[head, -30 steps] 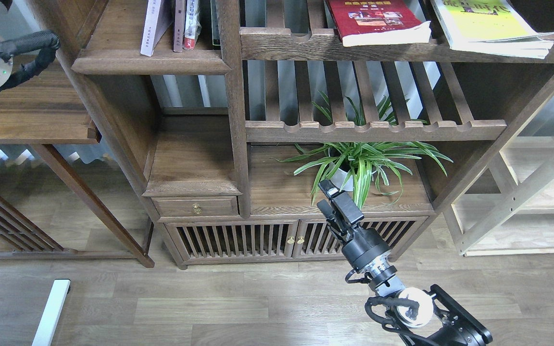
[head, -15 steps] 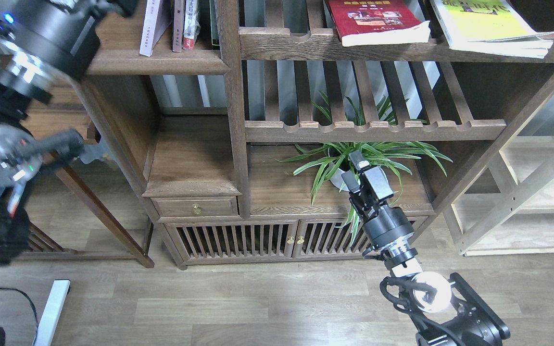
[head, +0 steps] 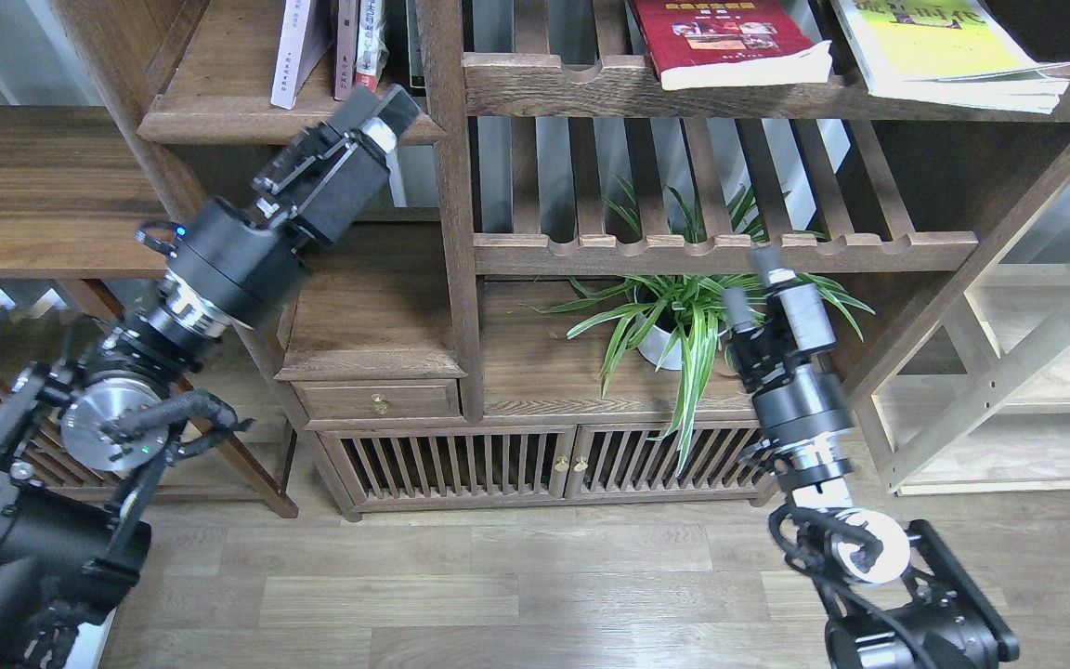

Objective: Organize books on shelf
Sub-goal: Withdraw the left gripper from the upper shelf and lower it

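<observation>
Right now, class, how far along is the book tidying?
Done: the pale book leans on the solid shelf. In hand: nothing; the left gripper is near that shelf, the right gripper empty. Left: the red book and the yellow-green book lie on the slatted rack.

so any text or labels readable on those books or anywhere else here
None can be read.
Dark red book: a yellow title bar and small lines, too blurred.
Yellow-green book: large characters, cut off by the top edge and blurred.
White/red-spined book: spine print too small.
Pale lavender-white book: faint spine marks, illegible.
No label shows on either arm.
</observation>
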You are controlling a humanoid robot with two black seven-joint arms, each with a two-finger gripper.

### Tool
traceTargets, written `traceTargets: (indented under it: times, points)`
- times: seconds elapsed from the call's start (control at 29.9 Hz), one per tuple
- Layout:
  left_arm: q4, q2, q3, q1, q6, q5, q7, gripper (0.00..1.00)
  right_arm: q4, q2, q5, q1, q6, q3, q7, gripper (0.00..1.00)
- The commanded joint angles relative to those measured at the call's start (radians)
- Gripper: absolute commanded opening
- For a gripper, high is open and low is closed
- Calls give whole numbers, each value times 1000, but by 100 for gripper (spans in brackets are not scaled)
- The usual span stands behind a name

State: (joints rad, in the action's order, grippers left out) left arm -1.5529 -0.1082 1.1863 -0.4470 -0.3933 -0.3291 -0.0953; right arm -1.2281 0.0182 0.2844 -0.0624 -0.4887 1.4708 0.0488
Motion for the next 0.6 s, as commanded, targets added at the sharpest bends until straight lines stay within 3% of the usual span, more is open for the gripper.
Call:
traceTargets:
  times: [0.0,0.17,0.37,0.57]
  points:
    - [50,50,-20,2,-35,19,0,96,-7,28,33,-25,0,55,0,97]
    - [77,94,-71,4,-53,25,3,98,-7,103,122,-56,82,65,0,97]
    - [114,108,-102,-4,-95,91,-7,99,-4,285,263,-147,284,75,0,97]
    - [137,108,-171,11,-95,146,-20,99,-1,379,326,-232,453,79,2,97]
